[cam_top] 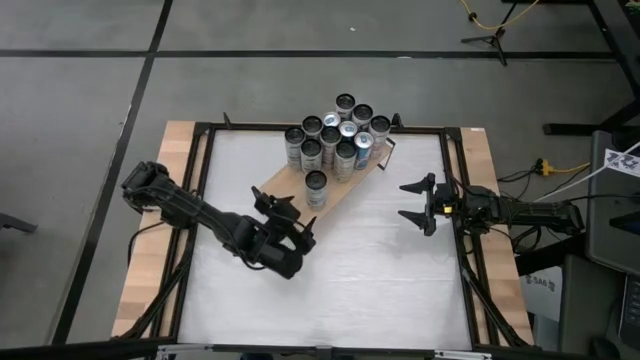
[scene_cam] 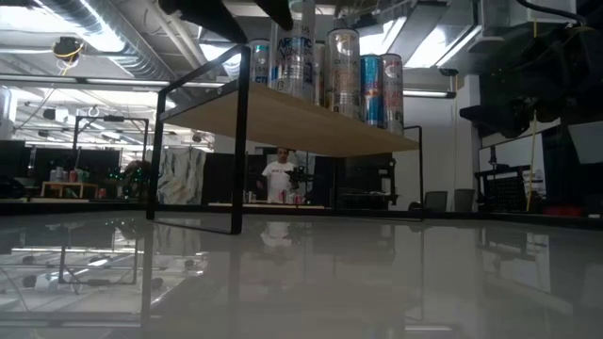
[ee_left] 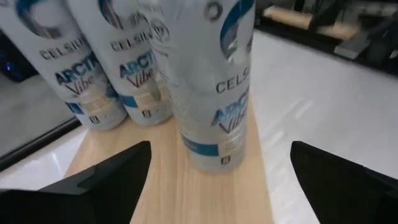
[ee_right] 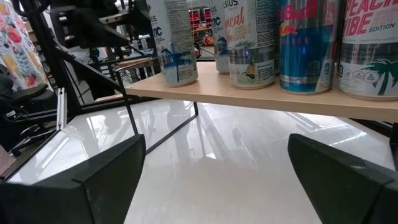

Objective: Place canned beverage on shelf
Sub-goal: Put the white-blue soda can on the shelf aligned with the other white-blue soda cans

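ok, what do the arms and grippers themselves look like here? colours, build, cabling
Both arms are black, jointed segments. The left gripper and right gripper each end in two dark, flat, wedge-shaped fingers with matte faces. The right arm shows a small yellow mark near its wrist. Dark cables run along the table frame beside each arm base. No other markings can be made out.

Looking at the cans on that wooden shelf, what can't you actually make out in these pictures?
- High view: labels of the clustered tall aluminium cans; tops and some sides show, too small.
- Low view: the light-brown wooden shelf hides the can bases; the picture's top edge cuts the nearest can's top.
- Left wrist view: the front white-and-blue Celsius can is cut off above and covers cans behind.
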### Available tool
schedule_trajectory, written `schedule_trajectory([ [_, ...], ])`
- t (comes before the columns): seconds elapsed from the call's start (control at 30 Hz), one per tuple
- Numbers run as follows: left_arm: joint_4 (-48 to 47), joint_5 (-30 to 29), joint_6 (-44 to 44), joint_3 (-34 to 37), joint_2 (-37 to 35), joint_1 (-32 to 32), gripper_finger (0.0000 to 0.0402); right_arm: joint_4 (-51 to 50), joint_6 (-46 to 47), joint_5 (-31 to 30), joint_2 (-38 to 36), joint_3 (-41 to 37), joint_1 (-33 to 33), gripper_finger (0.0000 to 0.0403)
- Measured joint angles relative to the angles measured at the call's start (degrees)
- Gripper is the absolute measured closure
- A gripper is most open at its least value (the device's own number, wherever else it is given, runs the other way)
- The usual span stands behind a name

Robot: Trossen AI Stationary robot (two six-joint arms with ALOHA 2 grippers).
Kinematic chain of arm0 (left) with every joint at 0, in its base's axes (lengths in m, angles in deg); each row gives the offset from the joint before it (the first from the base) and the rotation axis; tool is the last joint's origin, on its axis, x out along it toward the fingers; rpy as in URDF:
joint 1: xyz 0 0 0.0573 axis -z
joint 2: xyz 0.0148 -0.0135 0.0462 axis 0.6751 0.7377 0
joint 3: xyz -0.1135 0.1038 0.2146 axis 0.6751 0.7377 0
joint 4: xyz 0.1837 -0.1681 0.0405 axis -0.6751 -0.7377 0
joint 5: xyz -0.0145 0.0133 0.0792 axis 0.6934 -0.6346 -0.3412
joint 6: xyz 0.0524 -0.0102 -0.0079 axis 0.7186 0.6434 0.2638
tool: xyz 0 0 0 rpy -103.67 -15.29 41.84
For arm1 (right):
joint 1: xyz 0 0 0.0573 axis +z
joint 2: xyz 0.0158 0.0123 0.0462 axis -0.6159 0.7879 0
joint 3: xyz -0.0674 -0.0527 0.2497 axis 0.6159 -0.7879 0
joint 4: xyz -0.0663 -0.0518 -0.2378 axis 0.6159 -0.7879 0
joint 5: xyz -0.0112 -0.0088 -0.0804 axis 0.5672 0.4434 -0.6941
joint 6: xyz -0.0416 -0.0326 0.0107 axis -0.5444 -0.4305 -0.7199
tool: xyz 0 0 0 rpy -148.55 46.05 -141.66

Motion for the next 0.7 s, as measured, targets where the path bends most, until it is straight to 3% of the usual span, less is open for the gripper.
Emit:
schedule_trajectory([
  [0.13,0.36,-4.19,-4.35,1.92,-0.02,2.01,0.0053,0.0,-0.02,0.0,0.01,0.0,-0.02,0.0015],
  [0.33,1.48,-5.65,-7.86,4.17,-0.02,2.38,0.0111,-0.02,-0.01,0.0,0.01,-0.02,-0.02,0.0015],
  [0.7,7.36,-2.52,1.08,4.48,-0.02,-1.32,0.0173,-0.02,-0.02,0.0,0.02,0.0,-0.02,0.0015],
])
